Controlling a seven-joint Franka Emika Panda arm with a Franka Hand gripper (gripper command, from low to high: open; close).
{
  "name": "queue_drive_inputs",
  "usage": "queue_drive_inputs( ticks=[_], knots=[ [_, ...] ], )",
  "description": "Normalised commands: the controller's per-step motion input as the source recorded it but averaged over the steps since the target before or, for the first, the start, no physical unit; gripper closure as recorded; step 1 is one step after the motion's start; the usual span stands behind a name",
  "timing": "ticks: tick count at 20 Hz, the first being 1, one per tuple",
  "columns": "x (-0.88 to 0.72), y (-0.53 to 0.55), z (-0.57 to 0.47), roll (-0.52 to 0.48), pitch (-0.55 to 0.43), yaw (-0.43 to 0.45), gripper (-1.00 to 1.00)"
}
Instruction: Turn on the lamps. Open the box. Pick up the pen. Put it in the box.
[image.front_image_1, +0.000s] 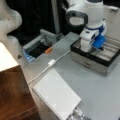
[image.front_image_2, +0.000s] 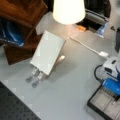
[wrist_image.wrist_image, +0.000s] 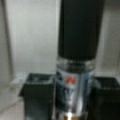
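A pale grey table (image.front_image_1: 100, 90) is filling most of both front views, with dark room space lying behind it at the frames' top. A brown wooden cabinet (image.front_image_1: 12, 92) is standing at lower left in a front view, and a white spiral notebook (image.front_image_1: 56, 96) is lying near the bottom centre. A white cable with a square plug (image.front_image_1: 51, 62) is running across the table's middle toward an orange object (image.front_image_1: 48, 50) beside a dark recessed tray (image.front_image_1: 37, 48).

A lampshade (image.front_image_2: 68, 10) is glowing cream-white at the top of a front view — lit, and casting a bright patch on the table.

The box (image.front_image_1: 96, 56) is sitting at centre right in a front view with its divided grey lining exposed; in a front view it is showing at lower right (image.front_image_2: 106, 105). The gripper (image.front_image_1: 97, 45) is hanging inside the box's opening, its dark fingers reaching down to the lining.

In the wrist view the pen (wrist_image.wrist_image: 77, 50) is standing upright between the two dark fingers (wrist_image.wrist_image: 37, 92) — black cap above, silvery middle below. The fingers are flanking the barrel closely, and the compartment's pale lining is lying behind.
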Motion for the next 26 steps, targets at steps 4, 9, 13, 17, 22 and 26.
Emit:
queue_drive_inputs(
  ticks=[4, 9, 13, 17, 22, 26],
  knots=[
    [0.11, -0.04, -0.19, -0.091, 0.039, -0.030, -1.00],
    [0.17, -0.16, -0.14, -0.127, 0.091, -0.054, -1.00],
    [0.24, -0.30, -0.09, -0.179, 0.128, -0.063, -1.00],
    [0.28, -0.40, 0.03, -0.208, 0.175, -0.041, -1.00],
    [0.35, -0.53, 0.28, -0.220, 0.247, 0.018, -1.00],
    [0.43, -0.41, 0.43, -0.186, 0.266, 0.051, -1.00]
  ],
)
